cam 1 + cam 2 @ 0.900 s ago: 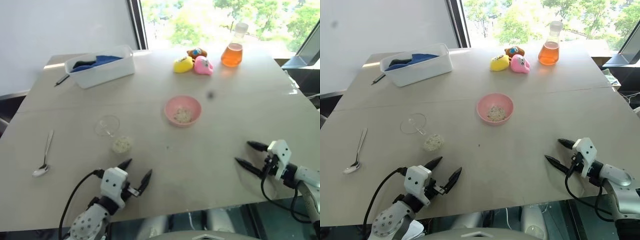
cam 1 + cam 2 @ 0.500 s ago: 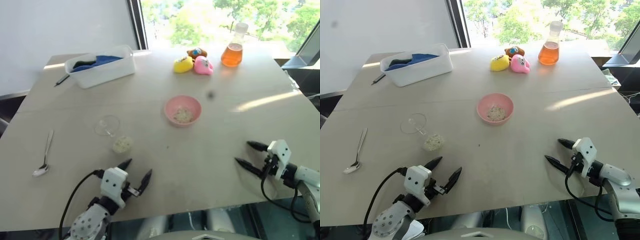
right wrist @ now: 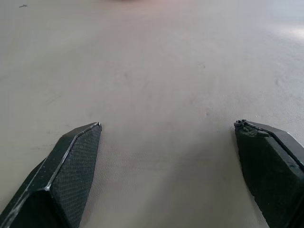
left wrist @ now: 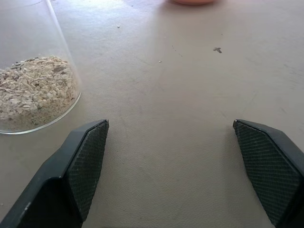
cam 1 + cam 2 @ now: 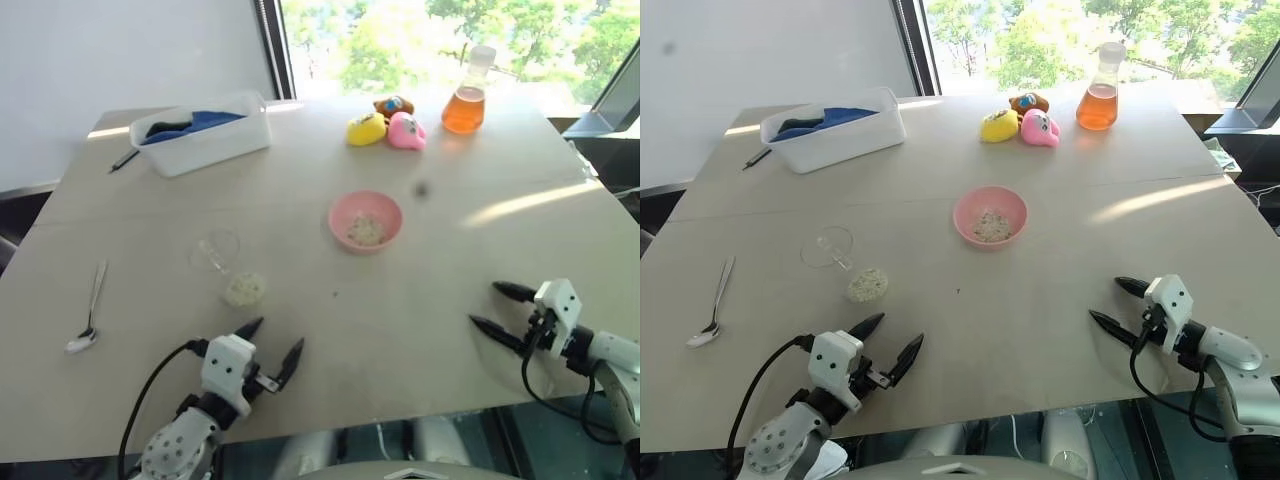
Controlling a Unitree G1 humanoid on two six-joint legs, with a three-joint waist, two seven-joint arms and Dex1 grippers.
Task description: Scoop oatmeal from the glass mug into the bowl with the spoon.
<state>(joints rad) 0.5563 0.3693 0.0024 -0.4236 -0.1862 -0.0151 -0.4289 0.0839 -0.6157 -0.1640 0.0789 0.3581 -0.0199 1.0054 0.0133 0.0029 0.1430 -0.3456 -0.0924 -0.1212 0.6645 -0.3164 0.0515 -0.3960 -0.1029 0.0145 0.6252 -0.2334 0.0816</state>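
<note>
The glass mug (image 5: 218, 254) stands upright left of the table's centre. A heap of oatmeal (image 5: 245, 289) sits in its bottom, seen up close through the glass (image 4: 33, 92). The pink bowl (image 5: 366, 221) stands mid-table with a little oatmeal in it. Far to the left lies the spoon (image 5: 88, 322), flat on the table. My left gripper (image 5: 275, 338) is open just in front of the mug, with nothing in it. Over the table's right front, my right gripper (image 5: 488, 306) is open and holds nothing.
A white tub (image 5: 200, 140) holding blue cloth stands at the back left, with a dark pen (image 5: 124, 160) beside it. Several small toys (image 5: 388, 125) and a flask of orange liquid (image 5: 466, 100) stand at the back. The table's front edge runs just under both grippers.
</note>
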